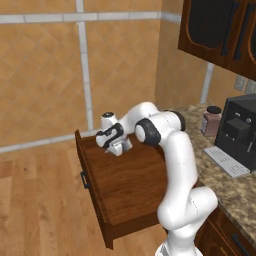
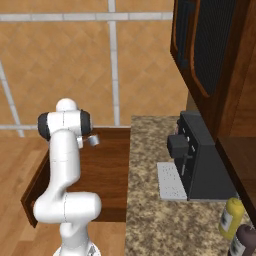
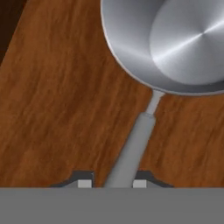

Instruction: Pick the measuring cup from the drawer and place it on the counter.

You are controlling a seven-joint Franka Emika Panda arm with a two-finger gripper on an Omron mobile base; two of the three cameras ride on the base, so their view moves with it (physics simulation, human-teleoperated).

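Note:
The measuring cup [image 3: 175, 43], a shiny silver bowl with a straight thin handle, lies over the floor of the open drawer [image 3: 52, 109] in the hand view. Its handle runs down between the two fingertips of my gripper [image 3: 112, 181], which is shut on it. In the left base view my gripper [image 1: 116, 149] reaches down into the far end of the dark reddish-brown drawer [image 1: 125, 190]. From the right base, the cup [image 2: 94, 141] shows as a small grey shape beside the hand, over the drawer [image 2: 107, 175]. The speckled granite counter [image 1: 235, 195] [image 2: 150, 220] lies to the right of the drawer.
A black coffee machine [image 1: 242, 132] [image 2: 200, 160] stands on the counter, with a dark-lidded spice jar [image 1: 212, 121] behind it. A yellow bottle [image 2: 231, 217] and a dark bottle [image 2: 243, 240] stand at the near right. Dark upper cabinets [image 1: 220, 30] [image 2: 210, 50] hang above.

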